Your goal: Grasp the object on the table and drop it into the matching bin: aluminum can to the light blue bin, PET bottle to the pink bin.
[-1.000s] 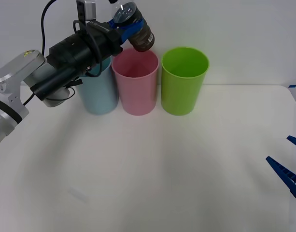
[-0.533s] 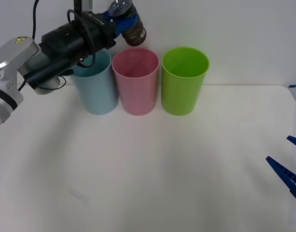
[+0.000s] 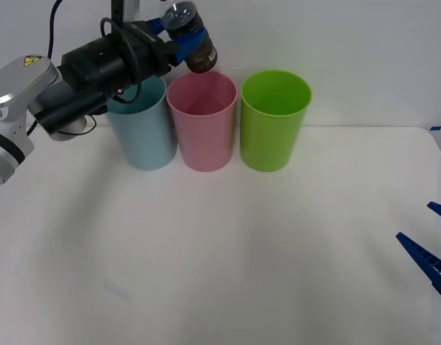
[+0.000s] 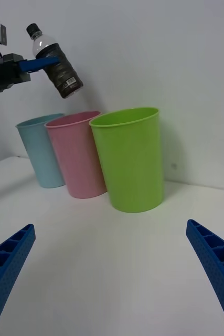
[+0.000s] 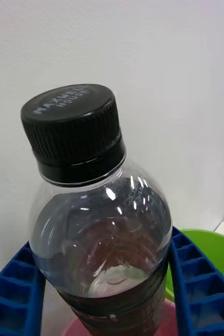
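My left gripper (image 3: 183, 34) is opening around the PET bottle (image 3: 193, 43), a small clear bottle with dark liquid, held tilted in the air just above the back left rim of the pink bin (image 3: 203, 126). In the right wrist view the bottle (image 4: 59, 63) hangs above the pink bin (image 4: 79, 155), cap up. The left wrist view shows its black cap and the bottle (image 5: 98, 220) between my blue fingers (image 5: 195, 294). The light blue bin (image 3: 144, 133) stands left of the pink one. My right gripper (image 3: 432, 248) rests open at the table's right edge.
A green bin (image 3: 273, 118) stands right of the pink bin, all three in a row at the back of the white table (image 3: 227, 251). A white wall rises close behind the bins.
The left arm has drawn back to the left with the bottle, which moved from over the pink bin's back rim toward its left rim. The right arm has stayed still.
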Tool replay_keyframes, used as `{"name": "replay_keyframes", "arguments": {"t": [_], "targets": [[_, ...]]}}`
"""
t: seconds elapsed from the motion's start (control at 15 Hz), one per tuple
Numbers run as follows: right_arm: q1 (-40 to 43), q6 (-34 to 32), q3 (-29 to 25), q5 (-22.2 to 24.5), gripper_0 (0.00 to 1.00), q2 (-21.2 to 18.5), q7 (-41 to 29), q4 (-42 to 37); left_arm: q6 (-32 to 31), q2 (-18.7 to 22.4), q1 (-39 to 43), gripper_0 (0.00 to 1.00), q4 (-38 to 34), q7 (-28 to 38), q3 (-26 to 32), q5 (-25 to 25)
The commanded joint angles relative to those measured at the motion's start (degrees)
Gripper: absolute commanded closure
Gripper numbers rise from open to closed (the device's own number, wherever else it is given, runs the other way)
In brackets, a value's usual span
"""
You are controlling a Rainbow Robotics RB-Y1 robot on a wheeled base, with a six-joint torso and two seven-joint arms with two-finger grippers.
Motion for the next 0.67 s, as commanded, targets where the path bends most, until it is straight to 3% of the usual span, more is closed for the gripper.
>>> {"name": "replay_keyframes", "arguments": {"t": [0.07, 0.4, 0.67], "targets": [[0.0, 0.0, 0.0, 0.0, 0.0, 0.0, 0.0, 0.0, -0.1, -0.1, 0.0, 0.0, 0.0, 0.1, -0.1, 0.0], [0.0, 0.0, 0.0, 0.0, 0.0, 0.0, 0.0, 0.0, -0.9, 0.0, 0.2, 0.0, 0.0, 0.6, -0.1, 0.3], [0.0, 0.0, 0.0, 0.0, 0.0, 0.0, 0.0, 0.0, -2.3, 2.8, 2.6, 0.0, -2.5, 0.6, -0.1, 3.3]]}}
